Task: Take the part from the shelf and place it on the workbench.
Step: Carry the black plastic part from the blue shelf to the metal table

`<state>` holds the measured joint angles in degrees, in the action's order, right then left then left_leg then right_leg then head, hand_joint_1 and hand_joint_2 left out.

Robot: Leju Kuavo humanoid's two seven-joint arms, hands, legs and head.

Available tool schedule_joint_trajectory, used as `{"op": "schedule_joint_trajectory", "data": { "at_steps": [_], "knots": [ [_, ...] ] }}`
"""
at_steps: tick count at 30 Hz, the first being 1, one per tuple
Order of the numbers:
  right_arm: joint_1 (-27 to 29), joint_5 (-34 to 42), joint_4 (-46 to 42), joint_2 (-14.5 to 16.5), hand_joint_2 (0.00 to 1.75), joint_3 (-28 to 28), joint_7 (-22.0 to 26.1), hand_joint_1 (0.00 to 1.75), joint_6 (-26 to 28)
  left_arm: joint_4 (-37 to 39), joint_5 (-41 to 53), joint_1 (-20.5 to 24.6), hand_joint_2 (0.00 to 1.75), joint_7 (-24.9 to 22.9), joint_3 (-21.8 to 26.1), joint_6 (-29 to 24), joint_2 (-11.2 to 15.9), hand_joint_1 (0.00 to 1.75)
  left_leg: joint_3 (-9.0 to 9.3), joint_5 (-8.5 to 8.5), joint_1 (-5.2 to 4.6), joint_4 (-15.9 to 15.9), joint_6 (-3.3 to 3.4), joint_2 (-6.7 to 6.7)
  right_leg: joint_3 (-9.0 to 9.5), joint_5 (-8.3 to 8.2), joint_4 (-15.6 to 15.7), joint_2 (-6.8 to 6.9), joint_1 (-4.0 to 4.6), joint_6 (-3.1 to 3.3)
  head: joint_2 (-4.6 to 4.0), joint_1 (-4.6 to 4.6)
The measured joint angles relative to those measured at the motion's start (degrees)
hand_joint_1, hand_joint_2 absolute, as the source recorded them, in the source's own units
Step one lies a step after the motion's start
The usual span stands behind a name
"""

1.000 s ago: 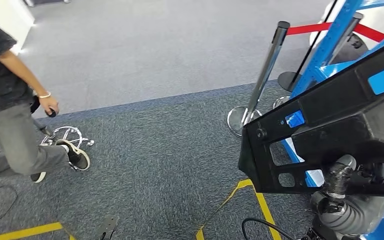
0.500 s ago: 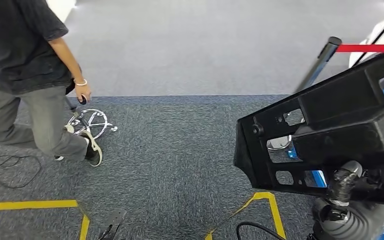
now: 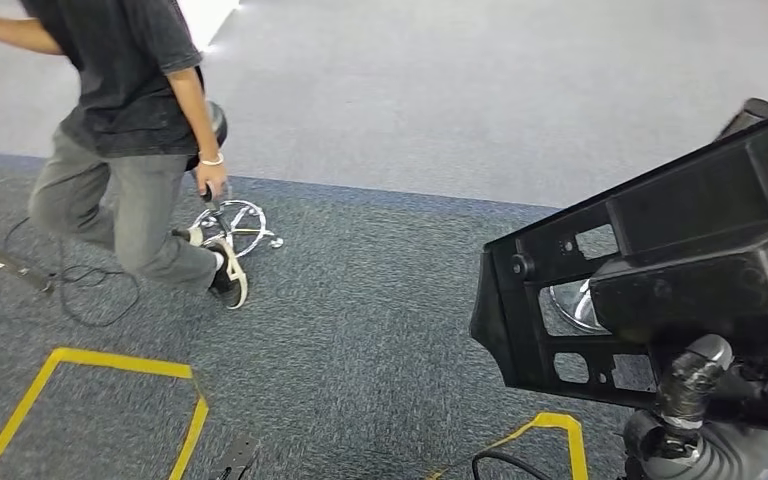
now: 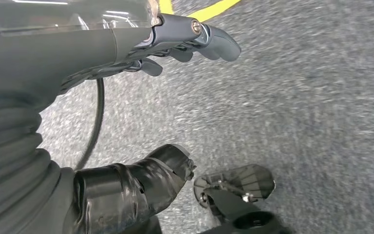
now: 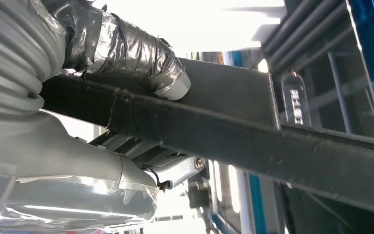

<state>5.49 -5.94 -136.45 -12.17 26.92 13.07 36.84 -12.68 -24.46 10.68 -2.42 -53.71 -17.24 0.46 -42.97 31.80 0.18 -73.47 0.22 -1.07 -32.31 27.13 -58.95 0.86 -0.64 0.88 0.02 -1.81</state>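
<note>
Carrying step, part already off the shelf, workbench not in sight.

Right hand (image 3: 695,400) clamped on the part (image 3: 660,270): thumb (image 5: 141,58) wrapped over one face of a black bar, fingers (image 5: 175,170) pressed against the opposite face. Part held high and out in front of that hand, a big black frame with cut-out windows, reaching well past the grip on both sides, so likely heavy on the wrist and prone to swing. Left hand (image 4: 141,48) holding nothing, fingers slightly apart and loosely curved, hanging over grey carpet (image 3: 360,300) with a cable (image 4: 95,122) just under it.

To carry well: keep the grip firm and the wrist steady, avoid quick turns, since a long overhang levers against a single-handed hold. Worth bringing the free left hand under the frame's near edge if the walk is long. Mind a person (image 3: 130,130) seated on a wheeled stool, well off to the left of the part. Watch the feet too: yellow tape (image 3: 110,365) harmless, but cables underfoot a trip risk. Set down only once a flat bench surface lies below the frame.
</note>
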Motion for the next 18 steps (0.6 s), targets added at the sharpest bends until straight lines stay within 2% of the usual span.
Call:
{"op": "schedule_joint_trajectory", "data": {
  "at_steps": [1, 2, 4, 6, 7, 8, 9, 11, 13, 14, 15, 16, 17, 18],
  "knots": [
    [0.0, -0.4, 0.0, 0.0, 1.75, 0.2, -0.4, 1.75, 0.2, 0.0, 0.3, -0.1, 1.75, 0.1, -0.1, 0.1, 0.0, 0.0, -0.14, -0.34, -0.01, -0.3, 0.03, 0.33, 0.01, 0.07, 0.0, 0.82, 0.09, 0.05, 0.0, -0.02],
    [0.0, -0.7, 0.0, 0.0, 1.75, 0.4, -0.7, 1.75, 0.4, 0.0, 0.6, -0.1, 1.75, 0.2, -0.2, 0.3, 0.0, 0.0, 0.88, -1.59, -0.04, 1.5, 0.17, 0.64, 0.07, 0.15, 0.0, 1.58, 0.15, 0.06, 0.0, -0.01],
    [0.0, -1.3, 0.0, 0.0, 1.75, 0.8, -1.4, 1.75, 0.6, 0.0, 1.1, 0.1, 1.75, 0.7, -0.3, 0.6, 0.0, 0.0, 4.95, -4.49, -0.43, 8.7, 0.81, 2.64, 0.31, 0.33, 0.0, 2.96, 0.24, -0.1, 0.0, -0.02],
    [-0.1, -1.5, 0.0, 0.0, 1.75, 1.2, -1.8, 1.75, 0.9, 0.0, 1.6, 0.6, 1.75, 1.0, -0.6, 1.2, -0.1, 0.0, 7.76, -5.63, -1.11, 13.8, 1.51, 4.47, 0.51, 0.59, 0.0, 4.16, 0.45, -0.53, 0.0, 0.01],
    [-0.1, -1.6, 0.0, 0.0, 1.75, 1.3, -2.0, 1.75, 1.1, 0.0, 1.8, 0.9, 1.75, 1.2, -0.7, 1.7, -0.1, 0.0, 8.03, -5.51, -1.35, 14.6, 1.75, 4.52, 0.59, 0.66, 0.1, 4.75, 0.54, -0.75, 0.0, 0.04],
    [-0.1, -1.6, 0.0, 0.0, 1.75, 1.5, -2.1, 1.75, 1.2, 0.0, 2.0, 1.1, 1.75, 1.2, -0.9, 2.2, -0.1, 0.0, 8.11, -5.67, -1.39, 14.9, 2.03, 3.85, 0.74, 0.74, 0.2, 5.35, 0.66, -1.01, 0.0, 0.05],
    [-0.1, -1.6, 0.0, 0.0, 1.75, 1.6, -2.2, 1.75, 1.3, 0.0, 2.1, 1.2, 1.75, 1.2, -1.0, 2.9, -0.1, 0.0, 8.27, -5.87, -1.2, 15.2, 2.28, 3.22, 0.88, 0.9, 0.2, 5.39, 0.61, -1.27, 0.0, 0.08],
    [-0.2, -1.7, 0.0, 0.0, 1.75, 1.8, -2.3, 1.75, 1.4, 0.0, 2.3, 1.5, 1.75, 1.2, -1.1, 4.0, -0.1, 0.0, 8.77, -6.26, -0.77, 15.9, 2.74, 2.07, 0.23, 2.48, -1.9, 3.11, 0.45, -1.75, 0.0, 0.15],
    [-0.1, -1.7, 0.1, 0.0, 1.75, 1.8, -2.3, 1.75, 1.7, 0.0, 2.3, 1.7, 1.75, 1.3, -1.1, 4.4, 0.0, 0.0, 8.97, -6.38, -0.6, 16.1, 3.06, 1.06, -2.85, 5.82, -8.4, 0.16, 0.19, -2.01, 0.0, 0.23],
    [-0.1, -1.7, 0.1, 0.0, 1.75, 1.9, -2.4, 1.75, 1.8, 0.0, 2.4, 1.7, 1.75, 1.3, -1.1, 4.5, 0.1, 0.0, 8.96, -6.37, -0.61, 16.1, 3.17, 0.48, -4.81, 7.29, -12.1, -0.36, 0.13, -2.1, 0.0, 0.28],
    [-0.1, -1.7, 0.1, 0.0, 1.75, 1.9, -2.4, 1.75, 1.8, 0.0, 2.4, 1.7, 1.75, 1.3, -1.2, 4.5, 0.1, 0.0, 8.98, -6.32, -0.61, 16.0, 3.21, -0.2, -6.27, 7.83, -14.7, -0.51, 0.05, -2.2, 0.0, 0.28],
    [0.0, -1.6, 0.1, 0.0, 1.75, 1.9, -2.4, 1.75, 1.9, 0.0, 2.3, 1.7, 1.75, 1.3, -1.2, 4.5, 0.2, 0.0, 9.0, -6.27, -0.59, 16.0, 3.19, -0.95, -6.84, 7.27, -15.3, -0.55, -0.03, -2.28, 0.0, 0.28],
    [-0.1, -1.4, 0.1, 0.0, 1.75, 1.9, -2.5, 1.75, 1.9, 0.0, 2.3, 1.6, 1.75, 1.3, -1.2, 4.4, 0.2, 0.0, 9.05, -6.21, -0.53, 15.8, 3.1, -1.75, -6.35, 5.64, -13.8, -0.67, -0.14, -2.33, 0.0, 0.28],
    [-0.1, -1.2, 0.1, 0.0, 1.75, 1.9, -2.6, 1.75, 2.0, 0.0, 2.3, 1.5, 1.75, 1.3, -1.2, 4.3, 0.2, 0.0, 9.08, -6.09, -0.44, 15.6, 2.93, -2.54, -4.97, 3.36, -10.5, -1.12, -0.31, -2.38, 0.0, 0.3]
  ]
}}
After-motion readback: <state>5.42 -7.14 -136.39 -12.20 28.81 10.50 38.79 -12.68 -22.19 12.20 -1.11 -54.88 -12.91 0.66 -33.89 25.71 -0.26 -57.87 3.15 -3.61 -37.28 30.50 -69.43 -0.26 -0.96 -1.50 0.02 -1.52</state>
